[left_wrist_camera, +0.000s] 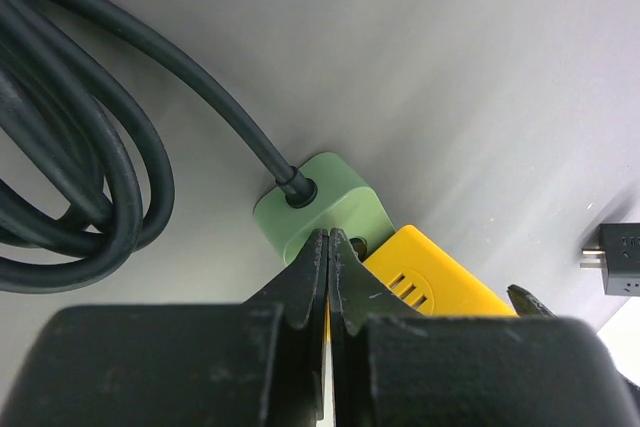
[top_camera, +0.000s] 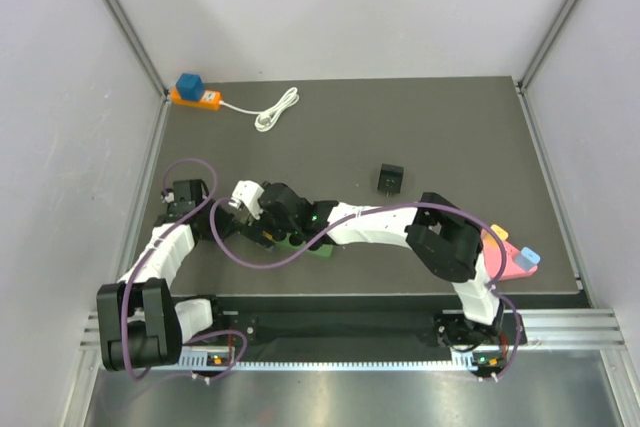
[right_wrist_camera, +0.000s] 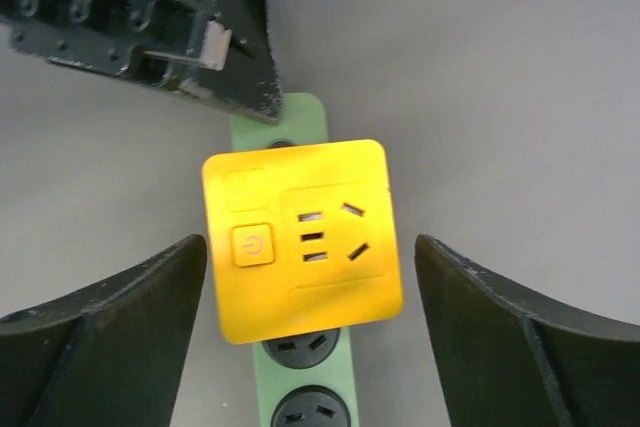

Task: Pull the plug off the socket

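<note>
From above, the left arm and the right arm meet over the near left part of the dark table. They cover only part of the green power strip. A black adapter lies apart to the right, and an orange power strip sits in the far left corner.

In the left wrist view, the left gripper has its fingers pressed together with nothing between them. Its tips are down at the end of the green power strip, where a black cord enters it (the cord coils off to the left). The yellow plug sits just beyond the tips.

In the right wrist view, the yellow plug is seated on the green power strip, with free sockets below it. The right gripper is spread wide, one finger on either side of the plug. A gap shows at both sides, and it holds nothing.
</note>
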{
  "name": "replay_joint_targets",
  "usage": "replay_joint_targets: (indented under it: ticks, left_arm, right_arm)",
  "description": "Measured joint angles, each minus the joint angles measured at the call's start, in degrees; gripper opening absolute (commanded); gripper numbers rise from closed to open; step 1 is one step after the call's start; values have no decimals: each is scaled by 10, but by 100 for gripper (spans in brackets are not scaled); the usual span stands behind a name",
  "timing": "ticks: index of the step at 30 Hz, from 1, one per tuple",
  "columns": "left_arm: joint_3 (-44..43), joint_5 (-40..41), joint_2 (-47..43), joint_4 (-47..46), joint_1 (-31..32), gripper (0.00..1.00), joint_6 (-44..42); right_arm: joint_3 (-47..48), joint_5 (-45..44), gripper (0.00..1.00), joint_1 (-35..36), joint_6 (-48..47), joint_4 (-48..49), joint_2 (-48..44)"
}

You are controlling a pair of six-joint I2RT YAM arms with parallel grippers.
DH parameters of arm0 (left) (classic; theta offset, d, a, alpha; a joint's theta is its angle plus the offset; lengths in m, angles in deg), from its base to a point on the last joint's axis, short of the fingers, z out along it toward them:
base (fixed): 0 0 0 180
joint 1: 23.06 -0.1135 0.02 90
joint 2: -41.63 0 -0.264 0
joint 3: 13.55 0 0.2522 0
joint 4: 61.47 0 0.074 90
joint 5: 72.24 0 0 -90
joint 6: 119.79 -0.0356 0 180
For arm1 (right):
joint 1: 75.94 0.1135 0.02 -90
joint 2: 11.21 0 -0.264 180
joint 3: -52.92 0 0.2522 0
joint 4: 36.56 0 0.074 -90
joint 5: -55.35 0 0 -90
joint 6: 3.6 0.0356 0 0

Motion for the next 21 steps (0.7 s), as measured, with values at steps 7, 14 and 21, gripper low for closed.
replay_joint_targets:
  ticks: [7,14,21]
  left_arm:
    - [0,3,0,2,0,0,7]
    - [-2,15,0,5,5,0,11]
    - [-8,38,-1,7,21,0,19]
  right_arm:
    - [0,-3,52,1,-1,5,2]
    - [3,-9,0,2,11,2,3]
    - [3,-18,0,-7,94,4,1]
